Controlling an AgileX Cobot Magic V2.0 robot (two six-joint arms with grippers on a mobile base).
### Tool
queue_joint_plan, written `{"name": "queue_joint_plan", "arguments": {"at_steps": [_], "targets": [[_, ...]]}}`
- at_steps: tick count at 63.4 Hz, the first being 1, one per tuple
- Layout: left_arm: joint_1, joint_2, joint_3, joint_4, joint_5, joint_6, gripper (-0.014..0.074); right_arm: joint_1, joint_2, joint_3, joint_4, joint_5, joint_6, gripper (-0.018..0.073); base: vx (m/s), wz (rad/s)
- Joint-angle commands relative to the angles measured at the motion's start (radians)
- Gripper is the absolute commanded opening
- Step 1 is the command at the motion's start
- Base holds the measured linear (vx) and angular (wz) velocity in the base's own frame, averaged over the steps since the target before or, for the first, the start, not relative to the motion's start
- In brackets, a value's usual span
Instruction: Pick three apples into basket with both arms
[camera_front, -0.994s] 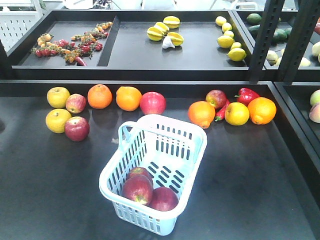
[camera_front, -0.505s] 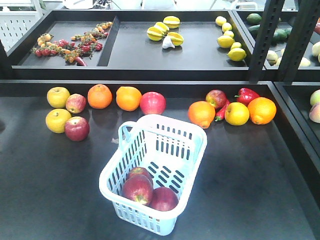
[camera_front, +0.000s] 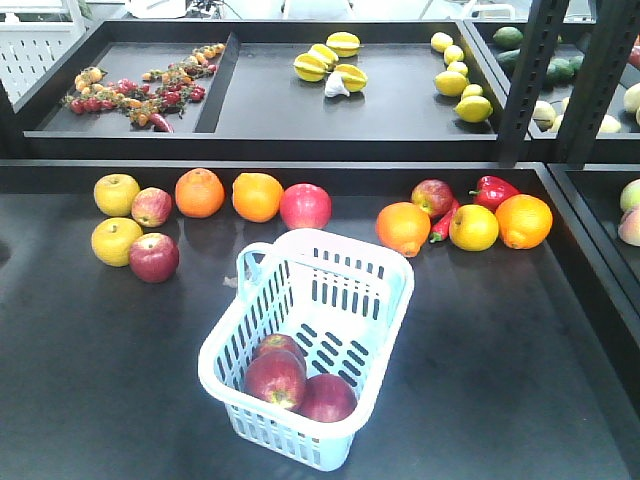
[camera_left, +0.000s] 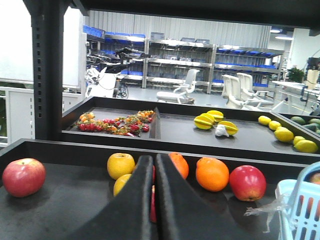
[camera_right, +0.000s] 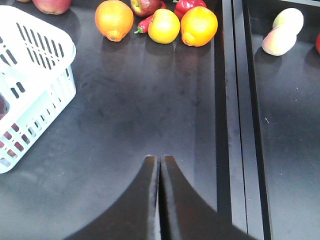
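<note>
Three dark red apples (camera_front: 290, 377) are being held in the near end of the basket (camera_front: 378, 340), packed together and touching, so the task is being judged complete or nearly so. Each apple is being taken as firm, smooth and fairly heavy for its size; a hold across the widest part of the round body would be advised, since a waxy skin may slip from narrow fingers and a hard squeeze could bruise it. The basket is being judged light and stiff, likely to slide on the black table (camera_front: 520, 340) if nudged.

Nothing is being gripped by either arm. The left gripper (camera_left: 154, 165) is being seen with its fingers pressed together and empty, low over the table before the row of loose fruit. The right gripper (camera_right: 159, 165) is likewise clenched on nothing, over bare table to the right of the basket.

Other fruit is being left outside: oranges (camera_front: 228, 194), yellow apples (camera_front: 116, 217), a red pepper (camera_front: 494, 190).
</note>
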Motion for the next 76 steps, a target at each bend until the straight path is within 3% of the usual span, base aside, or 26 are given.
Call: {"name": "queue_joint_plan", "arguments": {"at_steps": [1,76], "targets": [[0.003,-0.018,0.023,-0.009,-0.075,-0.007,-0.0008,-0.008,0.001,-0.028,-0.014,-0.061,-0.003,-0.0009,0.00,0.00],[0.003,-0.016,0.022,-0.009,-0.074,-0.006,-0.0008,-0.008,-0.019,-0.027,-0.020,-0.104,-0.001,-0.0009,0.00,0.00]]}}
